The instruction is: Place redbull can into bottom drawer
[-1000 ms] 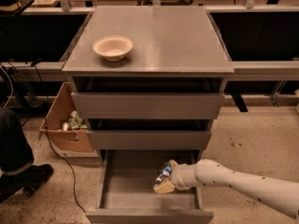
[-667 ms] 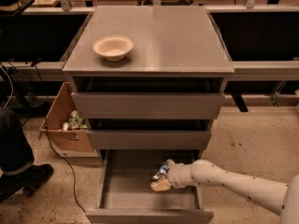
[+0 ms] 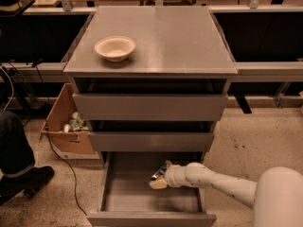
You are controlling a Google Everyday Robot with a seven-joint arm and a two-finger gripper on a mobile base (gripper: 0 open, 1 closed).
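Note:
The bottom drawer (image 3: 142,200) of the grey cabinet is pulled open and shows its grey tray interior. My white arm reaches in from the lower right. My gripper (image 3: 158,178) is inside the drawer, right of its middle and low over the tray floor. It is shut on the redbull can (image 3: 159,171), a small blue and silver can that shows only partly between the beige fingers (image 3: 157,184).
A beige bowl (image 3: 115,48) sits on the cabinet top. The two upper drawers (image 3: 150,107) are slightly ajar. A cardboard box (image 3: 68,126) with small items stands left of the cabinet. A person's leg and shoe (image 3: 19,174) are at the far left.
My gripper with the can has moved slightly left and a little deeper over the drawer tray. Nothing else has moved.

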